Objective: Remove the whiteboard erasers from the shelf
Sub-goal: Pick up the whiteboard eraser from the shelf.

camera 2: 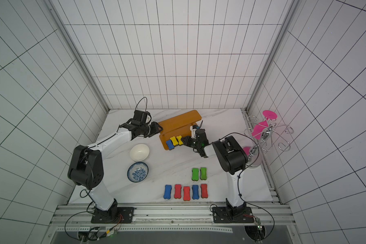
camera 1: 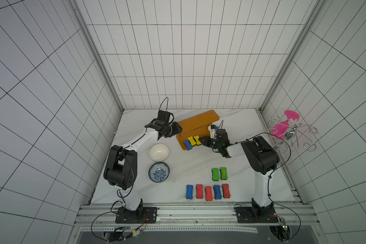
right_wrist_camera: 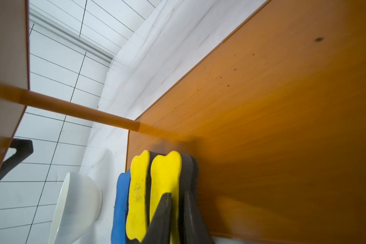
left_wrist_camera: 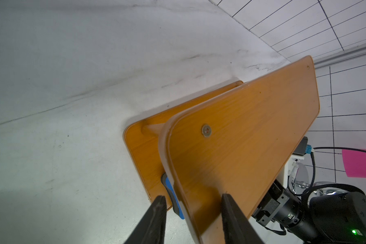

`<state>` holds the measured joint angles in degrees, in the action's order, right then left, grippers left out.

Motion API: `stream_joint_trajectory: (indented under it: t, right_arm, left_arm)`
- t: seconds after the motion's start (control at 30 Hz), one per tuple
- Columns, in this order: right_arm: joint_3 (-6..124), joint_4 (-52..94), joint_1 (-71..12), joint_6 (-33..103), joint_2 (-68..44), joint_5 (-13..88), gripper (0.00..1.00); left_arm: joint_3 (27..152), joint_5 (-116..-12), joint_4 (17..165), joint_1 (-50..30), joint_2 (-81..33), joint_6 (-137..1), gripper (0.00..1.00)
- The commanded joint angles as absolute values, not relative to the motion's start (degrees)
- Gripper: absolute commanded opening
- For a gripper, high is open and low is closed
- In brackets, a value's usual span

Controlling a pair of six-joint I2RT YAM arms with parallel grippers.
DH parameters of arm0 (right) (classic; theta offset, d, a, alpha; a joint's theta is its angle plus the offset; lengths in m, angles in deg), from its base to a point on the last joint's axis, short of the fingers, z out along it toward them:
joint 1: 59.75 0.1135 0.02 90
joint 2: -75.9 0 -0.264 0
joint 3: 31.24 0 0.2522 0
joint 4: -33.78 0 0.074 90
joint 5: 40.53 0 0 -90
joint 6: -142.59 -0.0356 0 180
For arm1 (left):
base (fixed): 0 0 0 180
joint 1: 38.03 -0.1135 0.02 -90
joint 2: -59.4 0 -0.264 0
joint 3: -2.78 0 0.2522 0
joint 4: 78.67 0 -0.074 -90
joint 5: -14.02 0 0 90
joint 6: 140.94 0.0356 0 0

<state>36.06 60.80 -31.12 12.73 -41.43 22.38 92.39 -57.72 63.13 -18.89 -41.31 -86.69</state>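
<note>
Whiteboard eraser in the right jaws: a yellow eraser (right_wrist_camera: 165,173), lying on the lower board (right_wrist_camera: 262,126) of the shelf (camera 1: 195,123), at that board's near edge.
Right gripper (camera 1: 201,140): fingers drawn together and pinching the end of the yellow eraser, one finger on each side of it. It reaches in at the shelf's near edge from the shelf's right.
Left gripper (left_wrist_camera: 192,195): fingers set apart astride the left corner of the shelf's upper board (left_wrist_camera: 241,137), one over the board and one below it. Whether they press on the board cannot be told.
Neighbours on the shelf: a second yellow eraser (camera 1: 191,141) touches the pinched one. A blue eraser (camera 1: 187,144) touches that one, at the lower board's left near corner.
Shelf build: two orange boards with rounded corners, joined by a post (right_wrist_camera: 78,109), standing skewed on the white marble table (camera 1: 188,160).
Erasers off the shelf: two green erasers (camera 1: 215,174) lie side by side on the table, well apart from the shelf on its near side. Farther from the shelf lies a row of five erasers (camera 1: 208,193), ordered blue, red, red, blue, red.
Bowls: a white bowl (camera 1: 159,152) sits near the shelf's left near corner. A blue-patterned bowl (camera 1: 159,172) sits just beyond it, farther from the shelf.
Wire rack (camera 1: 292,131): chrome with pink discs, well apart from the shelf's right end, near the table's right edge.
</note>
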Motion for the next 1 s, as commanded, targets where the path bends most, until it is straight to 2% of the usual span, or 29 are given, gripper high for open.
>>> stream_joint_trajectory:
  t: [0.0,0.27,0.57,0.7,0.97]
  right_arm:
    - [36.3,56.9,-30.8,14.0,-42.0,24.2,0.01]
    - [34.3,53.5,-31.1,14.0,-35.3,28.2,0.0]
    - [28.1,54.8,-29.2,5.7,-25.1,35.7,0.0]
    - [20.2,53.6,-24.9,-1.4,-17.2,44.2,0.0]
    - [8.1,39.6,-9.8,-7.1,2.7,59.9,0.0]
  left_arm:
    - [92.1,-57.6,62.6,-19.2,-42.5,-86.2,0.45]
    - [92.2,-58.0,62.5,-19.5,-42.3,-86.1,0.45]
    - [91.8,-58.2,62.1,-19.2,-40.3,-86.4,0.47]
    - [89.9,-58.1,61.4,-18.8,-37.0,-86.3,0.49]
    - [82.1,-57.5,60.6,-18.3,-28.9,-84.8,0.51]
